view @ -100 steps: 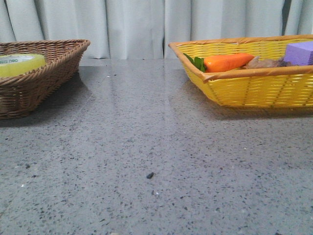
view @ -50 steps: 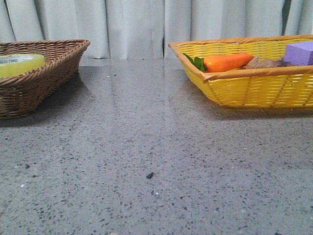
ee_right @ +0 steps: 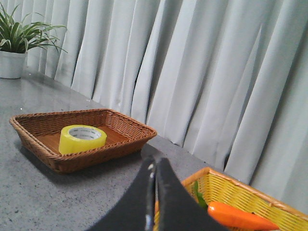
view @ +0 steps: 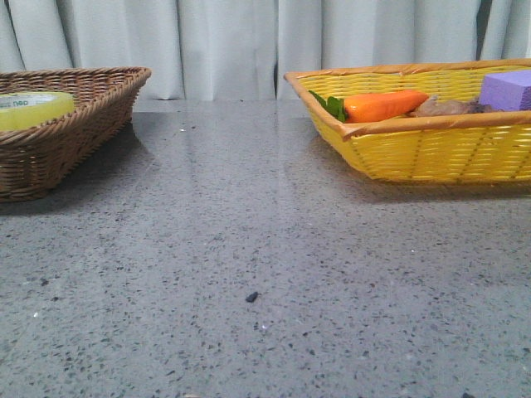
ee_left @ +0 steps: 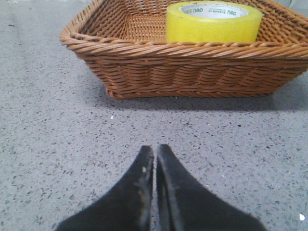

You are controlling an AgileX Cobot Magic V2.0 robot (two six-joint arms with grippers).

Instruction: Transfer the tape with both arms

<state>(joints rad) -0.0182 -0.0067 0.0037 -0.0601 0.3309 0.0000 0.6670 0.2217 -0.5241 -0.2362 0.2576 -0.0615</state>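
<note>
Left wrist view: yellow translucent tape roll [ee_left: 214, 22] sits in the brown wicker basket [ee_left: 183, 65]; left claw [ee_left: 155, 153] and right claw [ee_right: 154, 166] both clenched, empty.

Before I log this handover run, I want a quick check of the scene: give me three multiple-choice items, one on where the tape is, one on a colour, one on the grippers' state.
1. Where is the tape?
A. In the brown wicker basket
B. In the yellow basket
C. On the bare table

2. What colour is the block beside the carrot?
A. Green
B. Purple
C. Red

3. How do both grippers stand?
A. Both open
B. One holds the tape
C. Both shut, holding nothing

Key: 1 A, the tape lies inside the brown wicker basket. 2 B, the block by the carrot in the yellow basket is purple. 3 C, the left gripper and right gripper show jaws pressed together, empty.
</note>
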